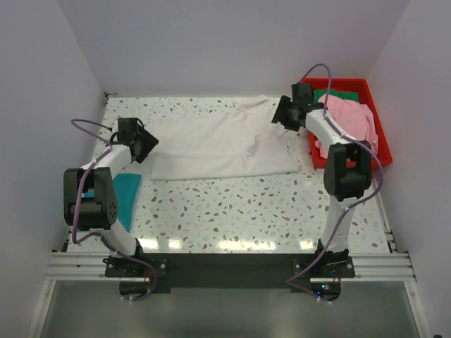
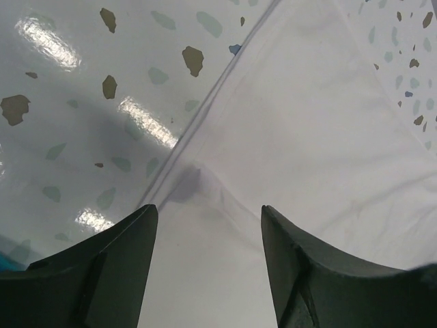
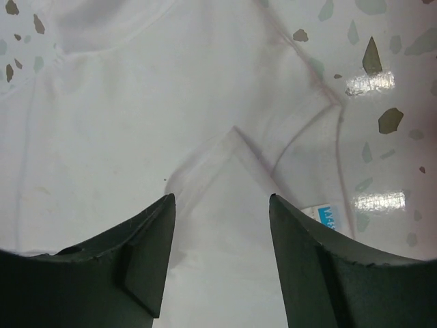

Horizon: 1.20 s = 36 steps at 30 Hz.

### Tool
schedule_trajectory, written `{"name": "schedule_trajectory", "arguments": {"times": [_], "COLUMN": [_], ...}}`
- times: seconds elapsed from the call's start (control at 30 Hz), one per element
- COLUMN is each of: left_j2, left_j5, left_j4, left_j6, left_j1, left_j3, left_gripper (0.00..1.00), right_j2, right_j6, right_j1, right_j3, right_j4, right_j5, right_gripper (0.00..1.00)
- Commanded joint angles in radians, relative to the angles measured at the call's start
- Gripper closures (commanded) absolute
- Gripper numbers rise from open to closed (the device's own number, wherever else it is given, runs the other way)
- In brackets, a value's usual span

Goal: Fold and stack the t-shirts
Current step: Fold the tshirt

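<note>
Now, the off-white t-shirt [image 1: 218, 144] lay spread flat across the far middle of the speckled table [image 1: 246, 204], partly folded over itself. The left pincer [image 2: 208, 212] hung over its left edge, fingers apart, with cloth and bare table both showing between them. Over on the other side, the right pincer [image 3: 222, 198] was apart too, above a folded corner beside the small neck label [image 3: 328, 217]. Whether either touched the cloth, I could not tell. The teal t-shirt [image 1: 128, 193] lay by the left arm at the table's left edge, while the pink t-shirt [image 1: 352, 120] and green t-shirt [image 1: 345, 95] sat heaped in the red bin [image 1: 349, 82] at far right.
</note>
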Motion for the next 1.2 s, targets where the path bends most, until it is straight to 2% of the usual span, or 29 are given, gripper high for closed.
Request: {"name": "schedule_trajectory", "arguments": {"times": [0.0, 0.07, 0.1, 0.13, 0.2, 0.27, 0.43, 0.53, 0.67, 0.77, 0.8, 0.9, 1.0, 1.07, 1.17], "left_j2": [-0.071, -0.094, -0.117, -0.128, -0.16, -0.179, -0.249, -0.254, -0.228, -0.257, -0.277, -0.306, -0.326, -0.338, -0.345], "left_j5": [0.024, 0.012, -0.009, -0.017, -0.041, -0.052, -0.101, -0.138, -0.15, -0.138, -0.141, -0.161, -0.18, -0.183, -0.177], "left_j4": [0.046, 0.044, 0.037, 0.035, 0.032, 0.024, -0.011, -0.025, -0.046, -0.017, -0.013, -0.031, -0.069, -0.069, -0.051], "left_j6": [0.019, 0.008, 0.004, -0.004, -0.018, -0.026, -0.065, -0.079, -0.084, -0.079, -0.081, -0.079, -0.098, -0.105, -0.11], "left_j1": [-0.005, -0.019, -0.037, -0.044, -0.088, -0.108, -0.143, -0.143, -0.142, -0.142, -0.142, -0.142, -0.142, -0.142, -0.142], "left_j3": [-0.027, -0.073, -0.089, -0.101, -0.136, -0.162, -0.237, -0.27, -0.28, -0.311, -0.317, -0.326, -0.33, -0.348, -0.365], "left_gripper": [0.34, 0.38, 0.4, 0.46, 0.49, 0.57, 0.64, 0.65, 0.66, 0.64, 0.62, 0.5, 0.43, 0.42, 0.4], "right_j2": [-0.098, -0.143, -0.162, -0.202, -0.23, -0.27, -0.363, -0.388, -0.402, -0.445, -0.454, -0.485, -0.512, -0.525, -0.519], "right_j6": [-0.006, 0.002, 0.004, 0.01, 0.017, 0.028, 0.089, 0.108, 0.126, 0.132, 0.132, 0.134, 0.142, 0.143, 0.146], "right_j1": [-0.001, 0.016, 0.029, 0.057, 0.088, 0.128, 0.15, 0.141, 0.113, 0.104, 0.102, 0.085, 0.075, 0.067, 0.055], "right_j3": [-0.037, -0.129, -0.164, -0.228, -0.285, -0.357, -0.552, -0.613, -0.673, -0.725, -0.733, -0.765, -0.799, -0.813, -0.81], "right_j4": [0.014, 0.04, 0.065, 0.077, 0.108, 0.115, 0.174, 0.174, 0.174, 0.192, 0.188, 0.188, 0.194, 0.195, 0.2], "right_j5": [-0.027, -0.027, -0.015, -0.001, 0.019, 0.052, 0.146, 0.207, 0.206, 0.221, 0.223, 0.229, 0.232, 0.238, 0.24], "right_gripper": [0.39, 0.46, 0.53, 0.56, 0.62, 0.66, 0.68, 0.68, 0.69, 0.68, 0.63, 0.54, 0.49, 0.44, 0.43]}}
